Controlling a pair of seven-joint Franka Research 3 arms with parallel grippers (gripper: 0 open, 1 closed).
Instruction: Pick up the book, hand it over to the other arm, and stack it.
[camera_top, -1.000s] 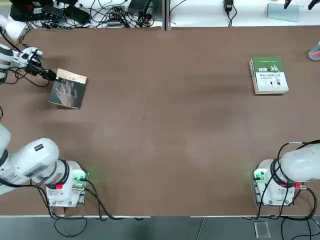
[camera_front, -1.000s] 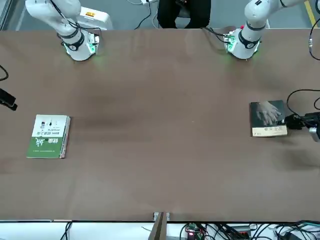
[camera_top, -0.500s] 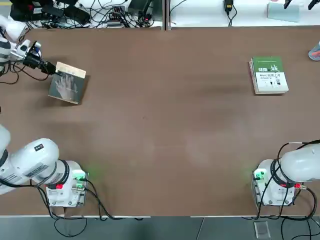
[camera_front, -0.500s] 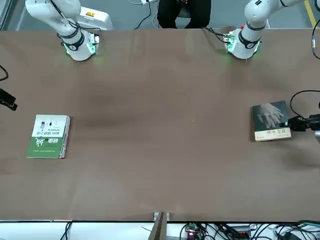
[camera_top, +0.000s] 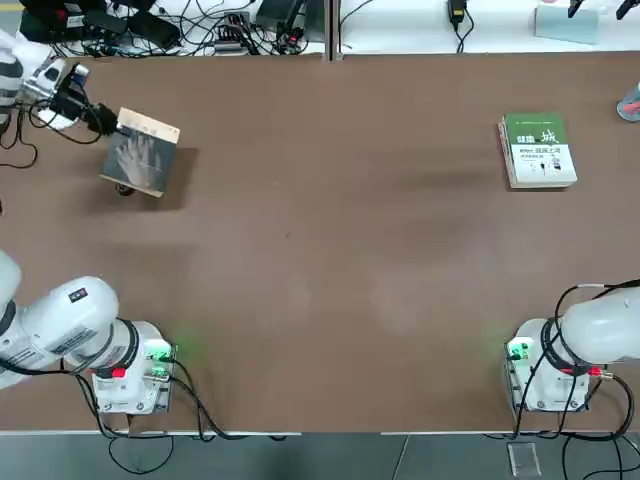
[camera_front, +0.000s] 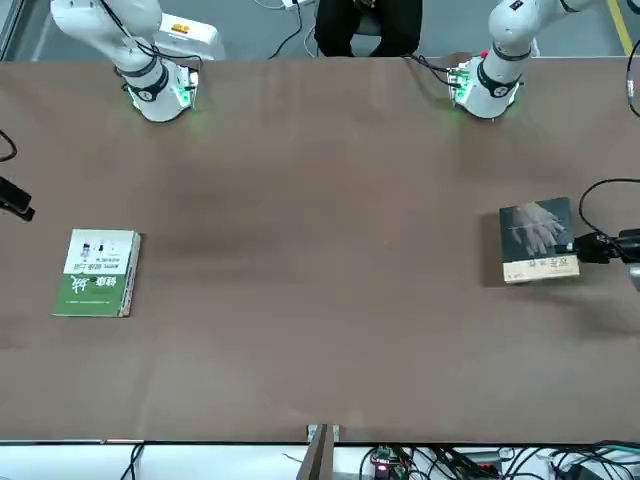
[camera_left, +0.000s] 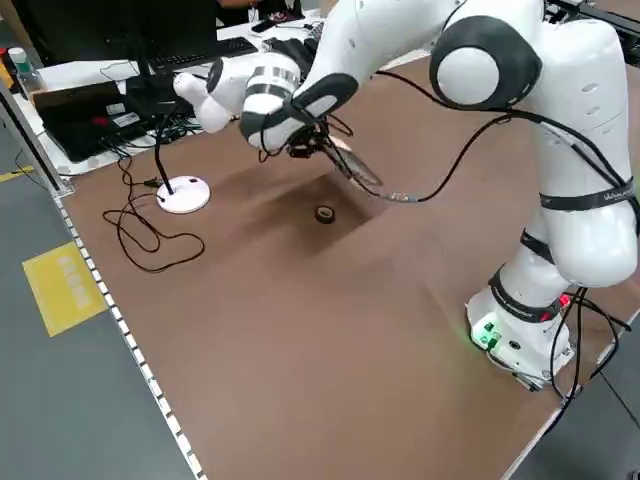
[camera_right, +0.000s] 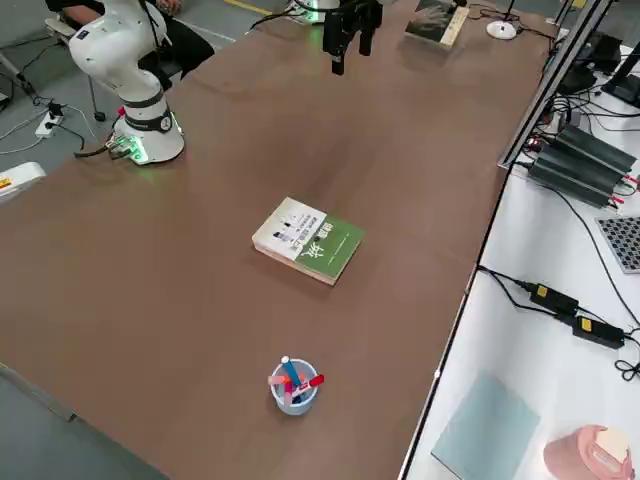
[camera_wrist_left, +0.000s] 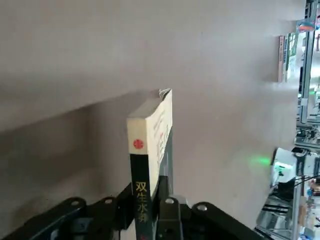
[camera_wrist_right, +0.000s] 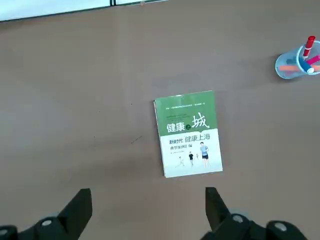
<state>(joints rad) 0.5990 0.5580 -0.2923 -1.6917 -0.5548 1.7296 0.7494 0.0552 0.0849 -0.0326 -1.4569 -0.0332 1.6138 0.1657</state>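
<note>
the left gripper (camera_top: 100, 122) is clamped on the book (camera_top: 141, 160) by its spine edge, so the book hangs out in front of the fingers, above the table (camera_top: 320, 250), ready for handover. the right gripper (camera_wrist_right: 150, 210) waits with its jaws wide apart above the green book (camera_wrist_right: 188, 133).

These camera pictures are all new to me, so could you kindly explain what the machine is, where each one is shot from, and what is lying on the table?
You are looking at two white robot arms bolted side by side to a brown table. One picture looks straight down, one faces the robot from across the table, two look in from the sides, and one small camera rides on each wrist. The left end effector is shut on the book, a thin dark paperback, gripping one edge and holding it well above the table. The right end effector is open and empty, above the green-and-white book, which lies flat. A cup of pens stands near the table's edge.
</note>
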